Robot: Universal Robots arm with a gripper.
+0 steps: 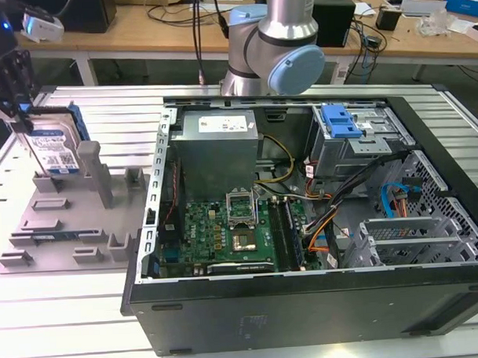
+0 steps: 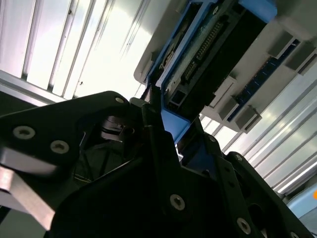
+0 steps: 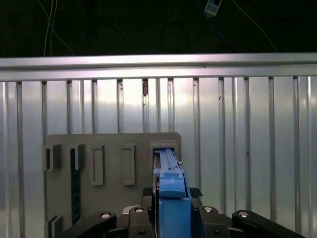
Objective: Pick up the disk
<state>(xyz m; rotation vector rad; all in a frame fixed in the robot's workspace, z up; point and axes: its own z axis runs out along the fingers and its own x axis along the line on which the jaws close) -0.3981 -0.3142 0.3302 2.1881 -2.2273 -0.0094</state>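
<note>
End effector: the black end effector (image 1: 21,116) is at the exterior view's left, clamped on the disk (image 1: 56,146) from above; both wrist views show its fingers (image 3: 148,218) against the blue rails.
Disk: held upright on edge, label facing out, over a slot of the grey fixture tray (image 1: 68,232).
Counter: the slatted metal counter (image 1: 63,326) carries the tray.
Computer case: the open computer case (image 1: 303,224) lies just beside the tray.

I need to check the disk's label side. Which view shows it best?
The exterior view: the disk stands upright in the gripper, label facing out. Both wrist views show its blue-railed edge.
</note>
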